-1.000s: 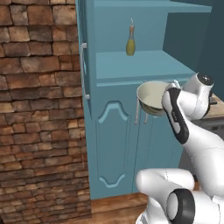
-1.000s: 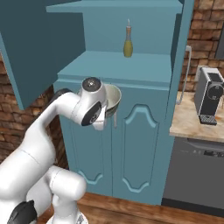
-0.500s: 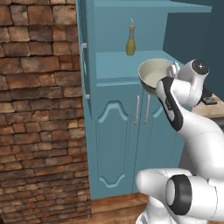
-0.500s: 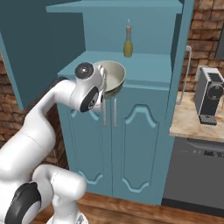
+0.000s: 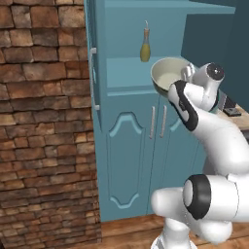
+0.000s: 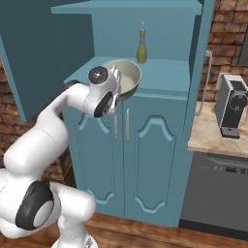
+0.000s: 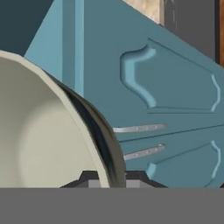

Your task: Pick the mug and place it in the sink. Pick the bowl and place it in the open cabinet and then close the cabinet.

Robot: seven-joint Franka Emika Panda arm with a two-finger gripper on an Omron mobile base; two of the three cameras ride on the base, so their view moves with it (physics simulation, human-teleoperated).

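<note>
Bowl leg in progress, nothing placed yet. The bowl [image 5: 170, 77] is up in the air, clamped by its rim in the gripper [image 7: 109, 177]. In the hand view the rim runs right down between the two tips, jaws nearly closed on it, cream inside facing the camera.

Where it sits: at the front edge of the cabinet [image 5: 126, 146] shelf, roughly level with it. In the right base view the bowl [image 6: 123, 77] overlaps the shelf lip, tilted toward the arm, not flat. Can't tell whether it touches the shelf; looks like it's just at or above the edge. The yellow-green bottle [image 5: 145, 47] stands farther back on the same shelf, a bit to the bowl's left in the left base view, apart from it.

Upper cabinet doors are open: one swung out on the left [image 6: 46, 58], the other edge-on at the right. Lower arched doors [image 6: 128, 160] shut.

Mug and sink: neither in frame, so mug step status unknown from here. Since the arm is on the bowl, I'd guess it's handled, but that's a guess.

Left to do, as I read it:
- push the bowl in over the shelf, level it, set it down clear of the bottle
- release, back out
- swing the upper doors shut

Coffee machine [image 6: 232, 106] on the counter [image 6: 213, 138] to the right, well clear of the work.
</note>
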